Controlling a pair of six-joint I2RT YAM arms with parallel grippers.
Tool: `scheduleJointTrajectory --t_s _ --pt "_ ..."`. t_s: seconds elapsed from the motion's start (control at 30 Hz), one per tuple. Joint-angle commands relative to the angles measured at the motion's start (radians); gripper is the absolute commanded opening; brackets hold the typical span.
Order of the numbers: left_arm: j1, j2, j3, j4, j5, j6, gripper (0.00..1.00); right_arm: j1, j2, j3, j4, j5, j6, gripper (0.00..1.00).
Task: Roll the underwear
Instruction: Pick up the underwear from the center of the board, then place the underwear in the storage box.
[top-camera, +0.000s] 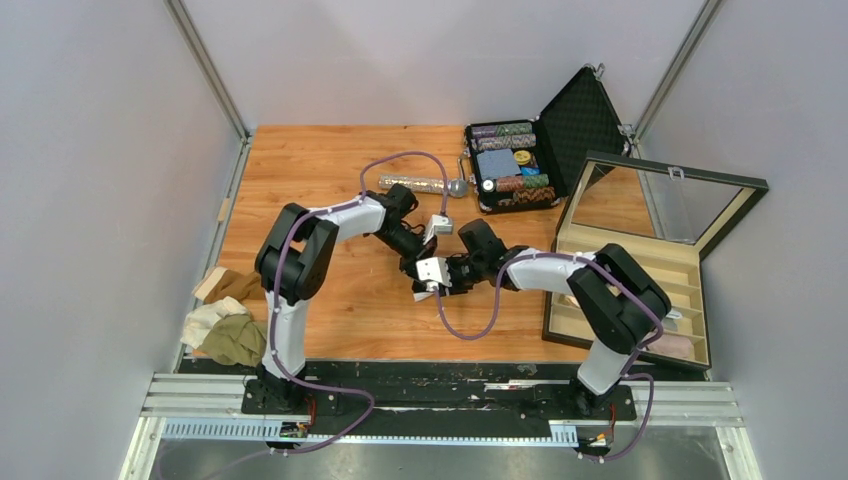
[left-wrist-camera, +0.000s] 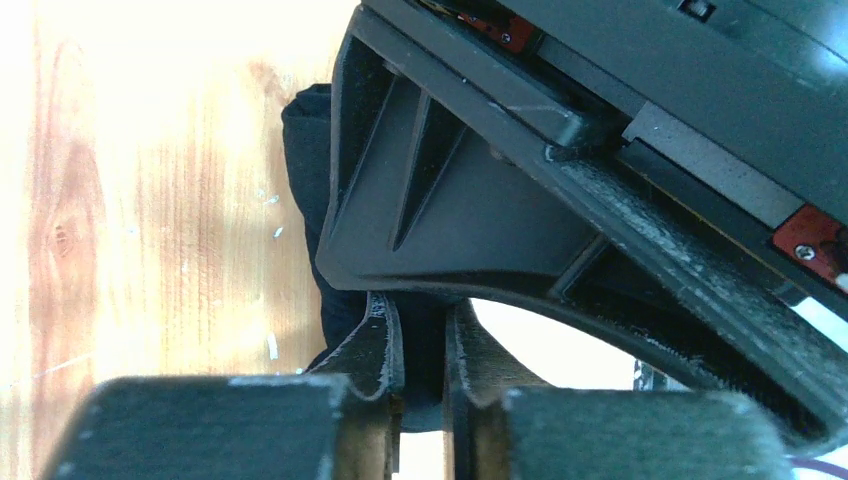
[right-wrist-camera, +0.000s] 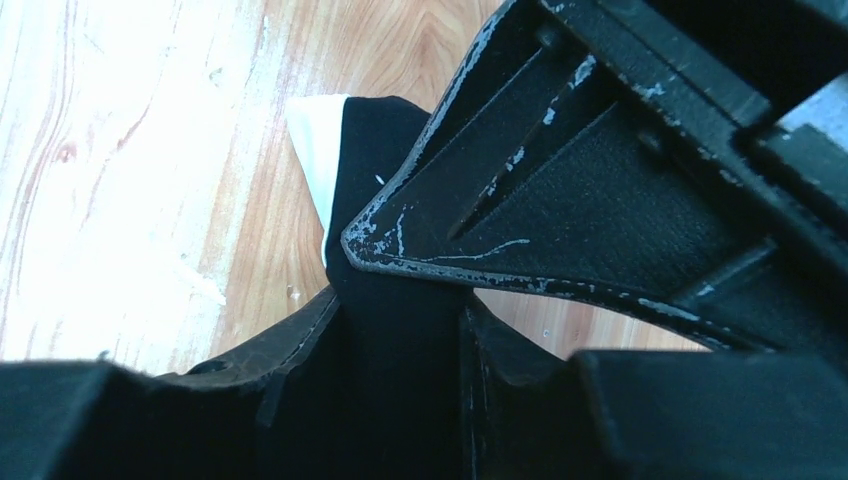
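Mid-frame on the desk (top-camera: 330, 160), the black underwear (right-wrist-camera: 385, 170) looks light, limp and likely to unroll, so the left pincer (left-wrist-camera: 425, 325) and right pincer (right-wrist-camera: 400, 315) both pinch its bunched edge.

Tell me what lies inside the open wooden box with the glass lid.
The light wooden box holds divided compartments, with one pale pinkish bundle in the nearest one. The right arm covers its left part.

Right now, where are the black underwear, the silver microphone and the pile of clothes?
black underwear (right-wrist-camera: 365, 160): right wrist view, its black cloth.
silver microphone (top-camera: 418, 184): top view, its handle.
pile of clothes (top-camera: 235, 340): top view, the olive-green piece.
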Motion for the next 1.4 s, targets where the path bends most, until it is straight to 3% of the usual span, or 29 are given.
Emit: scheduleJointTrajectory --t_s 0.0,0.03,0.1,0.2,0.23,0.3,0.47,0.67,0.87,1.07,1.37 --pt "-0.008 0.040 0.064 -0.192 0.322 0.005 0.21 0.002 0.088 0.010 -0.045 0.110 -0.048 0.01" --pt "0.008 0.036 0.066 -0.165 0.323 -0.113 0.34 0.002 0.080 0.010 -0.046 0.115 -0.040 0.00" --pt "0.047 -0.009 0.054 -0.045 0.293 -0.295 0.47 0.000 0.040 0.013 -0.063 0.112 -0.010 0.00" --pt "0.126 -0.130 0.029 0.213 0.231 -0.545 0.61 -0.017 -0.045 0.033 -0.132 0.068 0.060 0.00" --pt "0.174 -0.148 0.033 0.285 0.203 -0.658 0.74 -0.024 -0.077 0.038 -0.160 0.057 0.079 0.00" --pt "0.245 -0.175 0.079 0.326 0.185 -0.778 0.81 -0.043 -0.133 0.059 -0.228 0.033 0.119 0.00" --pt "0.352 -0.180 0.236 0.309 0.186 -0.879 0.82 -0.155 -0.261 0.160 -0.500 -0.055 0.171 0.00" --pt "0.368 -0.206 0.259 0.203 0.202 -0.751 0.77 -0.335 -0.470 0.208 -0.720 -0.061 0.146 0.00" --pt "0.367 -0.243 0.171 0.356 0.254 -0.838 0.75 -0.614 -0.595 0.216 -0.921 -0.011 -0.021 0.00" --pt "0.367 -0.230 0.169 0.360 0.262 -0.851 0.72 -0.894 -0.690 0.216 -1.086 -0.020 -0.250 0.00" --pt "0.367 -0.216 0.163 0.360 0.266 -0.861 0.71 -0.993 -0.760 0.205 -1.171 -0.042 -0.293 0.00"
